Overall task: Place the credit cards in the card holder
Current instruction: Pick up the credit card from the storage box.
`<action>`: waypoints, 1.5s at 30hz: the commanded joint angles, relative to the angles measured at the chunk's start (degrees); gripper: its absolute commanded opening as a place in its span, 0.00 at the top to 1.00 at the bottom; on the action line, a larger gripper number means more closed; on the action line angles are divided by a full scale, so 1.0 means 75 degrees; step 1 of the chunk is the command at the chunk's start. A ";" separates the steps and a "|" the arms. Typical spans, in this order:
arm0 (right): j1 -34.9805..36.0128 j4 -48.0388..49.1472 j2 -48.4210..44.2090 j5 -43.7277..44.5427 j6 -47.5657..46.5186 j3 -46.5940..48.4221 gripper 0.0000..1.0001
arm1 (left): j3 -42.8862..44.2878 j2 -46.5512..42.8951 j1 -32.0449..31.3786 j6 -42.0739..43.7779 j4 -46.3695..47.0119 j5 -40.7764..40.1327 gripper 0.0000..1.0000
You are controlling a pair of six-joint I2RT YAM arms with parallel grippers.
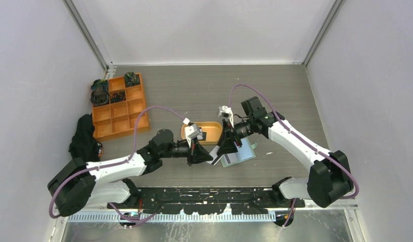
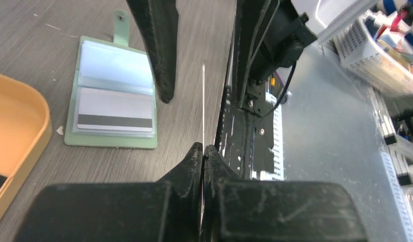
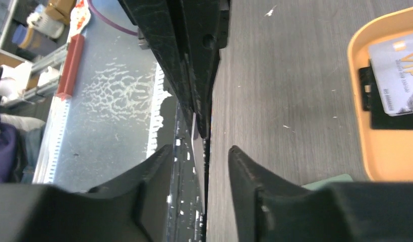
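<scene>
A pale credit card [image 2: 203, 101], seen edge-on as a thin line, is clamped in my left gripper [image 2: 203, 148], which is shut on it above the table. My right gripper [image 3: 200, 148] stands open around the same card [image 3: 195, 136], its fingers clear of the card on both sides. The two grippers meet tip to tip [image 1: 214, 155]. The green card holder [image 2: 113, 101] lies open on the table just right of them, with a striped card in its lower pocket. More cards, a grey VIP one [image 3: 398, 75] on a black one, lie in the orange tray [image 3: 386, 161].
The orange oval tray [image 1: 201, 132] sits just behind the grippers. An orange grid organiser [image 1: 118, 108] with dark items stands at the back left, with a black cloth [image 1: 83, 136] beside it. The arms' black base rail [image 1: 204, 194] runs along the near edge.
</scene>
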 commanded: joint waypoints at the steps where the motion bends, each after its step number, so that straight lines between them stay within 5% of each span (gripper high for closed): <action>1: -0.0473 0.1177 -0.0327 -0.0131 0.1079 0.0182 0.38 | -0.1037 -0.0868 -0.0037 -0.0784 0.1881 -0.1429 1.00; 4: -0.0606 0.2658 -0.0572 -0.0276 0.2450 -0.0331 0.30 | -0.1666 -0.1266 -0.0093 -0.1450 0.2850 -0.2260 1.00; 12: -0.0542 0.4583 -0.0344 0.0112 0.4554 -0.0803 0.36 | -0.1836 -0.1555 -0.0570 -0.1710 0.3719 -0.3702 1.00; 18: -0.0231 0.5372 -0.0335 -0.0191 0.4960 -0.0976 0.46 | -0.1855 -0.1128 -0.0590 -0.1855 0.4498 -0.3828 1.00; 23: -0.0084 0.5701 -0.0353 -0.0479 0.5235 -0.0993 0.66 | -0.1771 -0.0766 -0.0617 -0.1894 0.4787 -0.3722 1.00; 26: -0.0026 0.5697 -0.0383 -0.0652 0.5227 -0.0951 0.86 | -0.1812 -0.0621 -0.0622 -0.1935 0.4980 -0.3709 1.00; 28: -0.0026 0.5570 -0.0391 -0.0778 0.5089 -0.0880 0.94 | -0.1865 -0.0620 -0.0621 -0.1945 0.5042 -0.3777 0.92; 31: -0.0020 0.4115 -0.0377 -0.0814 0.3952 -0.0550 0.98 | -0.2037 -0.0917 -0.0563 -0.2017 0.4787 -0.3938 0.58; 33: -0.0020 0.3344 -0.0320 -0.0842 0.3397 -0.0374 0.99 | -0.2068 -0.1321 -0.0433 -0.2019 0.4207 -0.3803 0.48; 38: 0.0011 0.3199 -0.0245 -0.1015 0.3093 -0.0383 0.99 | -0.1523 -0.2482 0.0031 -0.1741 0.1690 -0.2815 0.47; 45: 0.0061 0.3056 -0.0245 -0.1110 0.2864 -0.0387 0.98 | -0.0949 -0.2166 0.0237 -0.1728 0.1072 -0.1782 0.53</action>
